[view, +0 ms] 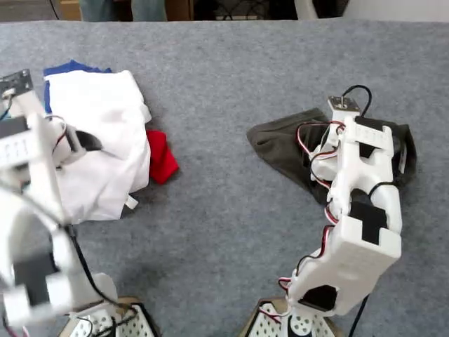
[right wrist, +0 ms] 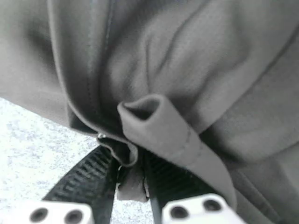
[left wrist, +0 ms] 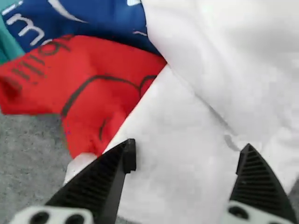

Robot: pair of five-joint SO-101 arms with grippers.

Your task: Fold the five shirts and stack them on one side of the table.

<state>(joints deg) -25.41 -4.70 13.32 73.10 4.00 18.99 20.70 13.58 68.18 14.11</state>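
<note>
A white shirt [view: 98, 133] tops a pile at the table's left, with a blue shirt [view: 66, 69] and a red shirt [view: 163, 157] sticking out from under it. My left gripper [left wrist: 187, 163] hangs open just over the white shirt [left wrist: 205, 93], near the red shirt [left wrist: 88, 88] and blue shirt [left wrist: 88, 18]. A dark olive shirt [view: 284, 144] lies crumpled at the right. My right gripper [right wrist: 133, 175] is shut on a fold of the dark olive shirt [right wrist: 187, 70], its arm [view: 361, 189] covering part of the cloth.
Grey felt table [view: 224, 225] lies bare between the two piles and along the front. Both arm bases stand at the near edge. A teal scrap [left wrist: 7, 44] peeks beside the red shirt.
</note>
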